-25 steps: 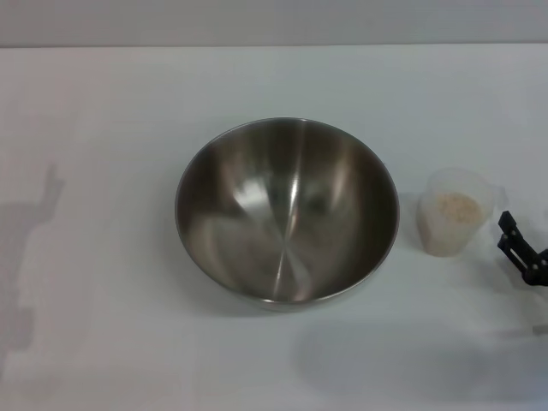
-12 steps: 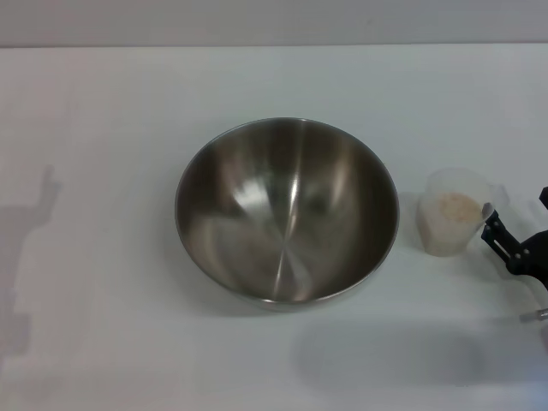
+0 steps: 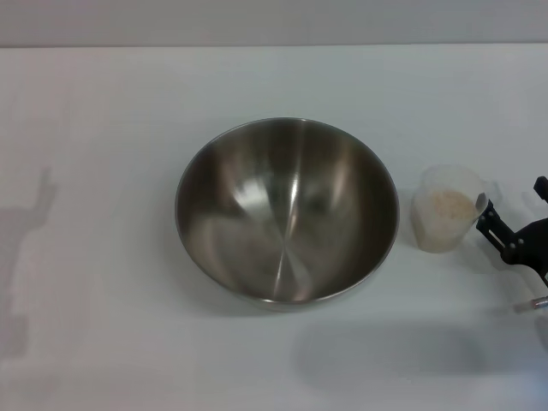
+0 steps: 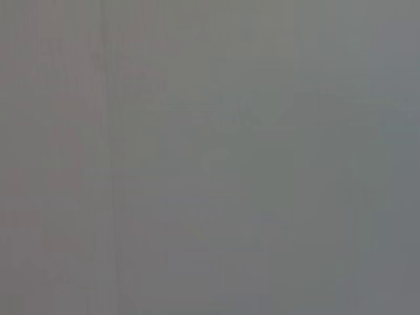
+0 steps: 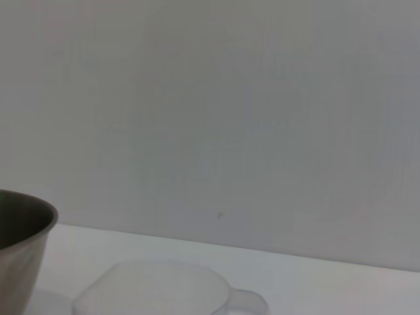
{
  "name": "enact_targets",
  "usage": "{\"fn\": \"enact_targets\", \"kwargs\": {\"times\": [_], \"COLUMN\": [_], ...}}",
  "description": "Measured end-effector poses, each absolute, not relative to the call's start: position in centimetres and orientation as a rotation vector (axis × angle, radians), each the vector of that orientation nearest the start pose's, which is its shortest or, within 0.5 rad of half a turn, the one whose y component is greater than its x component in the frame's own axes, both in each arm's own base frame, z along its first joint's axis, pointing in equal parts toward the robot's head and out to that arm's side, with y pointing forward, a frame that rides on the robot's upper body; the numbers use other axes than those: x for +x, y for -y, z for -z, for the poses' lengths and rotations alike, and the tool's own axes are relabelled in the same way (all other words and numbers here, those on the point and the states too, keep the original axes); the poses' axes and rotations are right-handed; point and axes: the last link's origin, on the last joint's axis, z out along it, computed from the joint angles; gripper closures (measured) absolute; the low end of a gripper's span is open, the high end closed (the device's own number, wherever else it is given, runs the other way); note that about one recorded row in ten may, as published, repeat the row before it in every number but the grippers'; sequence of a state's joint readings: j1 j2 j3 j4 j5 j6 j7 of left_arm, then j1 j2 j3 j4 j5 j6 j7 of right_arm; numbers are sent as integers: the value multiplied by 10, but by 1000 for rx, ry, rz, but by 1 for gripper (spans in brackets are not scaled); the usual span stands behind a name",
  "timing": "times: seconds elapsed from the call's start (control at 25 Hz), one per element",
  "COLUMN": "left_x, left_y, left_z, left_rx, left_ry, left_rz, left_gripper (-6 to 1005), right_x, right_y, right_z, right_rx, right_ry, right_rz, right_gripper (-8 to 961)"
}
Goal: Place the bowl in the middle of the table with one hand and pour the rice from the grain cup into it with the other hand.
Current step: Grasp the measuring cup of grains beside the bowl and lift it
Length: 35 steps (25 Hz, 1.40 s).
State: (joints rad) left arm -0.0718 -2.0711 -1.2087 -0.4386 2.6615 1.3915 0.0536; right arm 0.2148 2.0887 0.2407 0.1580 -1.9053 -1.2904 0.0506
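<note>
Since a second ago your right gripper (image 3: 507, 214) has slid in from the right edge toward the cup (image 3: 445, 219); one black fingertip (image 3: 485, 208) now sits at the cup's right wall, and the cup itself has shifted a little toward the bowl (image 3: 287, 211). Nothing else has moved.

Nearest you, the front of the table (image 3: 128, 360) carries only shadows. Your left gripper shows in no view, and its wrist camera gives only a flat grey field, so treat that arm as parked off to the side.

At mid-depth the steel bowl stands upright near the middle of the table, with no grains visible inside, so the pouring step is still to come. Just to its right, apart from its rim, the cup stands upright with the rice (image 3: 449, 205) still in it. Your right gripper's fingers are spread, one tip at the cup and the other farther back at the frame edge, holding nothing yet. From the right wrist camera the cup's rim (image 5: 154, 287) lies close below the lens, with the bowl's wall (image 5: 23, 252) at the left edge.

You are in the reach-and-grasp step. Next, I judge, you need the fingers on both sides of the cup before closing, gently, since the light cup could tip or skid. Then lift and carry it over the bowl's rim to tilt.

Beyond, the tabletop runs back to a pale wall (image 3: 274, 21).
</note>
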Motion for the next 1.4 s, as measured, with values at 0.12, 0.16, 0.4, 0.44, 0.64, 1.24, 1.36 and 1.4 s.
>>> {"fn": "enact_targets", "kwargs": {"times": [0.12, 0.16, 0.4, 0.44, 0.64, 1.24, 1.36, 1.4], "left_x": [-342, -342, -343, -343, -344, -347, -348, -348], "left_y": [-247, -247, -247, -247, -246, -244, -244, -243], "left_z": [-28, -28, -27, -27, -27, -25, -25, -25], "left_rx": [-1370, -1370, -1372, -1372, -1375, -1381, -1381, -1381], "left_ry": [294, 294, 295, 296, 299, 305, 306, 307], "left_rz": [684, 684, 681, 680, 674, 662, 659, 659], "left_gripper": [165, 165, 165, 165, 165, 165, 165, 165], "right_x": [364, 364, 363, 363, 362, 359, 359, 359], "right_y": [-231, -231, -232, -232, -230, -230, -231, -231], "right_z": [48, 48, 47, 47, 46, 45, 44, 44], "right_rx": [-1741, -1741, -1738, -1740, -1733, -1729, -1725, -1724], "right_ry": [-547, -547, -541, -539, -529, -517, -517, -517], "right_rz": [-552, -552, -559, -560, -573, -590, -591, -591], "right_gripper": [112, 112, 113, 113, 113, 139, 350, 369]}}
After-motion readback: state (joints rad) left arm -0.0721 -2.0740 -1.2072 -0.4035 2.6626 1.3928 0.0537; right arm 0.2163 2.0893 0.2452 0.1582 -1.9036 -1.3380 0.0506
